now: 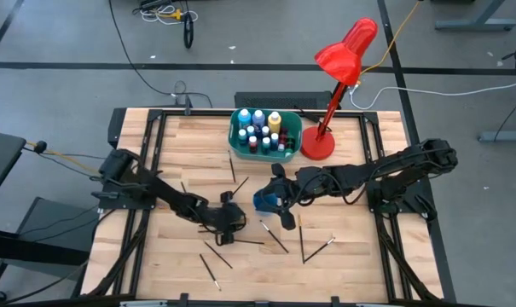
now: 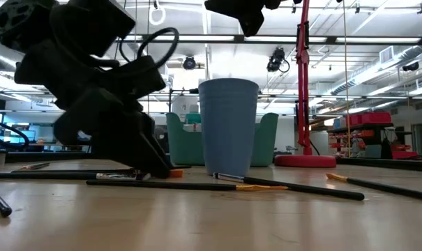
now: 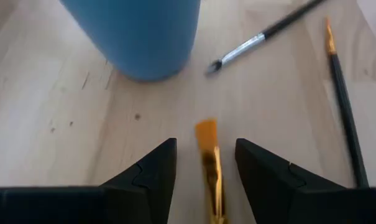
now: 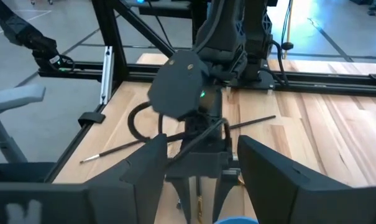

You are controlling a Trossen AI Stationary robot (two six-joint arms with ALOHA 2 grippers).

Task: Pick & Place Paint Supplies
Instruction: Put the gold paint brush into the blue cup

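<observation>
Knocking over the tall light-blue plastic cup (image 1: 267, 201) is the main risk, I judge: it stands upright mid-table just ahead of the left gripper (image 3: 205, 163), whose dark fingers are spread, straddling an orange-bristled, gold-ferruled paintbrush (image 3: 210, 163) lying flat on the wood. Sliding forward while closing could nudge the cup, or the thin brush could roll out of the jaws. The right gripper (image 4: 201, 163) hangs above the cup, fingers also spread and empty; the two arms are near enough to clash.

Counts, largest to smallest: one pale wooden-slat table (image 1: 351, 264); one red desk lamp (image 1: 346, 49); one teal rectangular tub (image 1: 292, 124) at the far edge; one blue cup; about a dozen small paint bottles (image 1: 259, 130) inside the tub; roughly ten thin dark-handled brushes (image 1: 302, 244) scattered on the tabletop.
</observation>
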